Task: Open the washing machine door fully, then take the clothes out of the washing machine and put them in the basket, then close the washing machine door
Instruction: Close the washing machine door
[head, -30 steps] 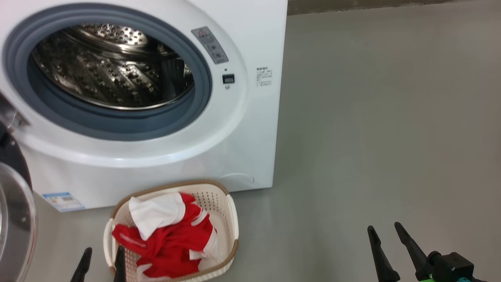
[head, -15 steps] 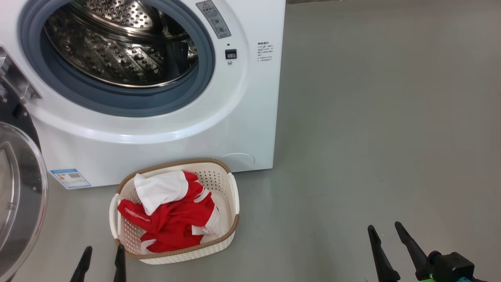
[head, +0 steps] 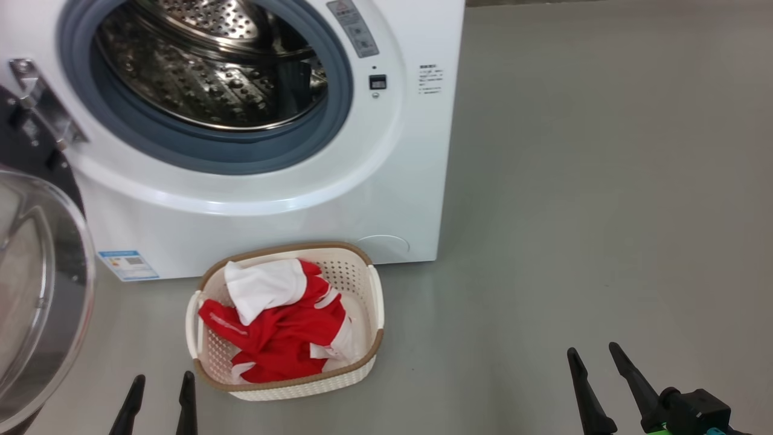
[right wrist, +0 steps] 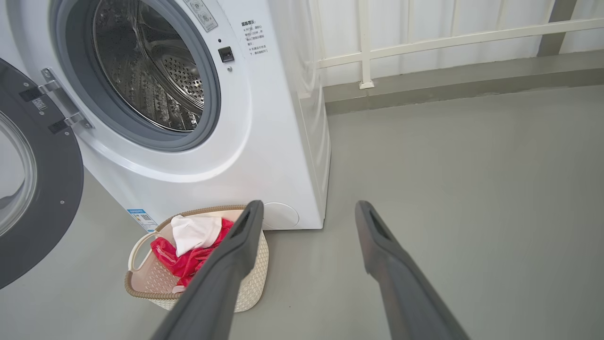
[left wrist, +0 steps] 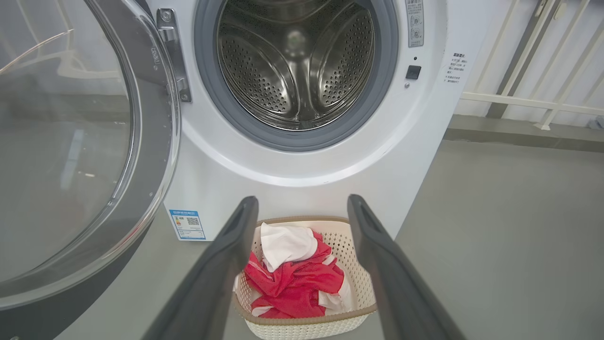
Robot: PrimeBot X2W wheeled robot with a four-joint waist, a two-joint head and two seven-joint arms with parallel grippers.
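The white washing machine (head: 398, 181) stands with its drum (head: 211, 66) bare of clothes. Its door (head: 36, 290) hangs wide open at the left, glass bowl showing, also large in the left wrist view as the door (left wrist: 71, 151). The red and white clothes (head: 284, 329) lie in the cream basket (head: 374, 302) on the floor in front of the machine. My left gripper (head: 162, 383) is open, low and just left of the basket, holding nothing. My right gripper (head: 593, 356) is open over bare floor far to the right. The wrist views show the clothes (left wrist: 292, 278) and the basket (right wrist: 257, 264).
Grey floor (head: 604, 211) stretches to the right of the machine. A white railing (right wrist: 424, 40) and a low kerb run behind it. The open door (right wrist: 37, 189) takes up the space left of the basket.
The head camera has shifted, so the machine and basket sit further right and the door shows more. Both grippers keep their places and stay open.
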